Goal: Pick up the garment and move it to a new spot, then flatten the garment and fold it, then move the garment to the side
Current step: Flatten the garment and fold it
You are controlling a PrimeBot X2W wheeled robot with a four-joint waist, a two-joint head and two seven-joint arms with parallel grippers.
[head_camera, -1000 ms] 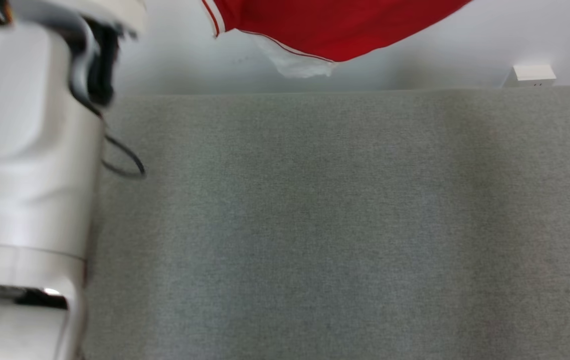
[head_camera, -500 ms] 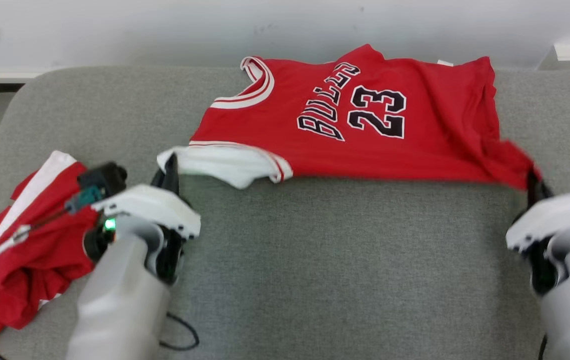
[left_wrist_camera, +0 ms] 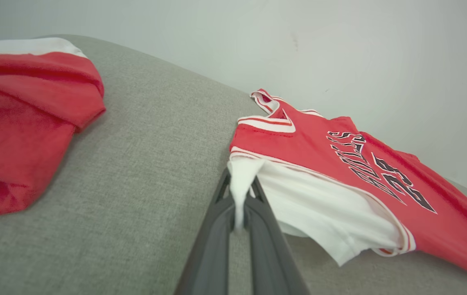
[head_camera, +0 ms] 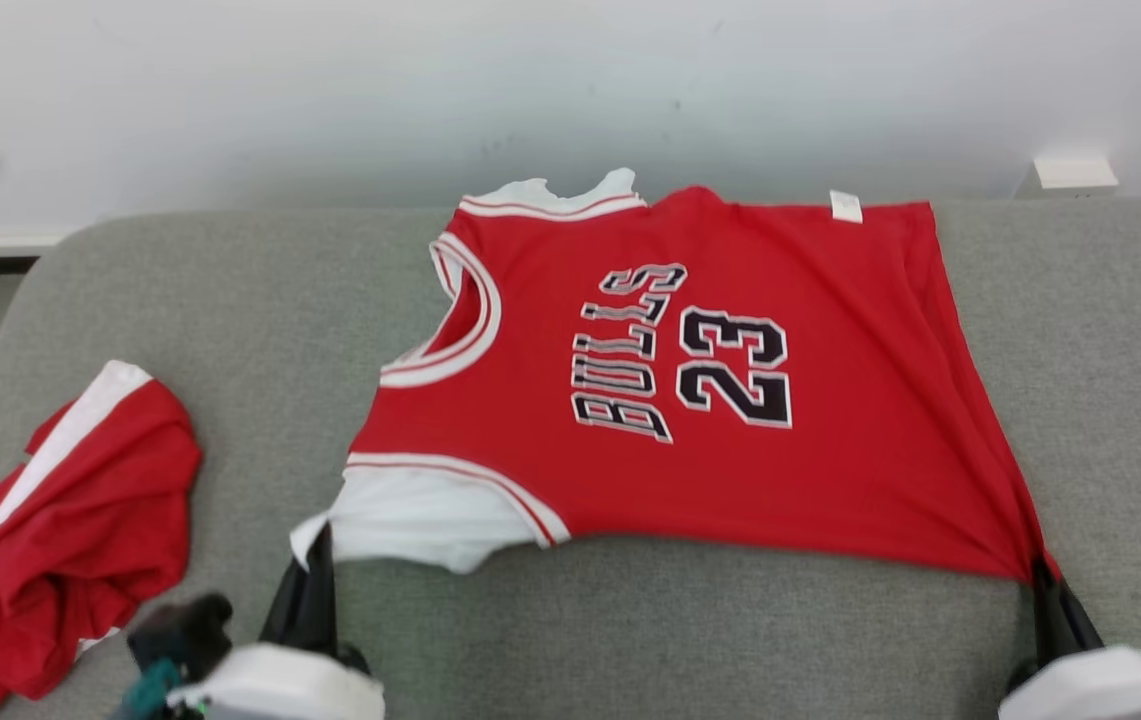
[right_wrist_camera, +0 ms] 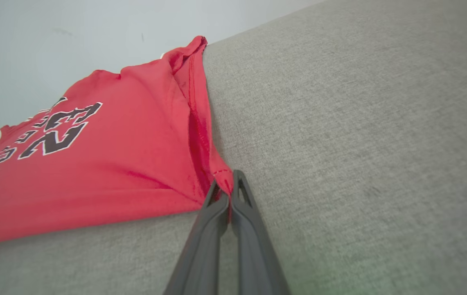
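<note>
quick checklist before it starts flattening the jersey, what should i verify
1. Left jaws shut on the jersey's white sleeve: ok.
2. Right jaws shut on the red hem corner: ok.
3. Jersey lying flat: not ok; the sleeve is bunched and the hem corner is pulled into creases.
4. Far edge fully on the grey cushion: cannot tell; it lies right at the back rim.
5. Crumpled red garment apart from the jersey: ok.
</note>
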